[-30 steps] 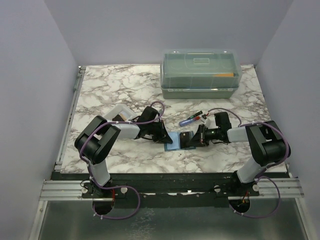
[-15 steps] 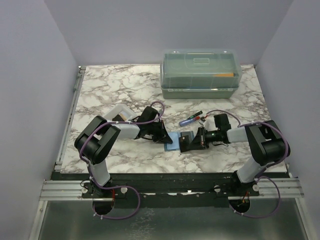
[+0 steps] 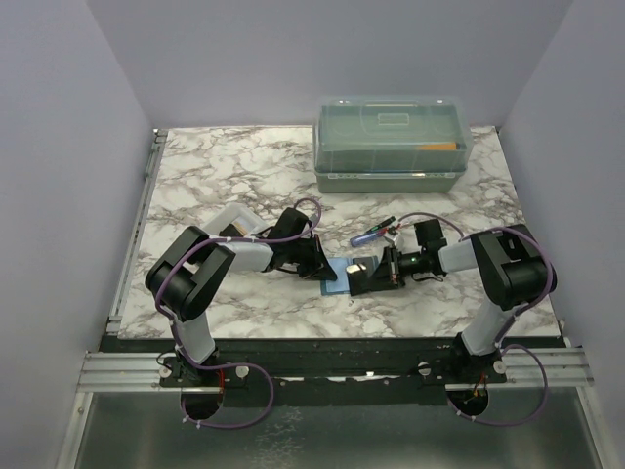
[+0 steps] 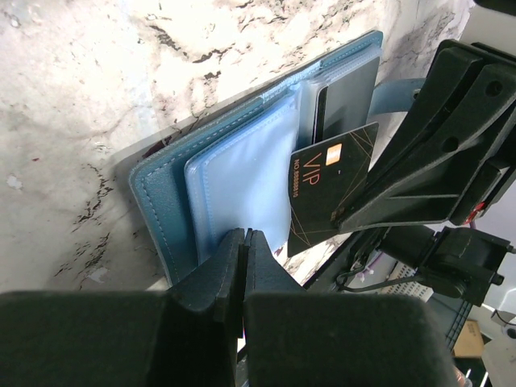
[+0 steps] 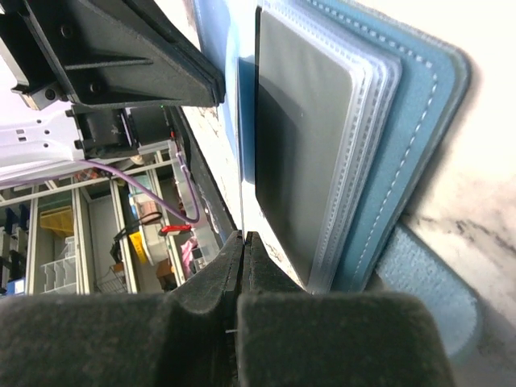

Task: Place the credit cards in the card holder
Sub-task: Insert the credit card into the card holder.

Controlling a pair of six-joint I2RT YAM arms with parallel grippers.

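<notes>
From above, my left gripper and right gripper meet over the teal card holder, which lies open near the table's 6 o'clock edge. A credit card glints between them. The lidded box fills 12 o'clock and a pen lies just beyond my right wrist. Bare marble opens toward 10 o'clock.

At my left wrist, my left gripper is pinched tight on the near edge of the card holder. At 2 o'clock a black credit card reads "VIP" in gold, with a line starting "NO." that is too small to read. My right gripper clamps its lower corner.

At my right wrist, my right gripper is squeezed on the credit card, seen edge-on beside the sleeves of the card holder. My left gripper crowds 11 o'clock.
</notes>
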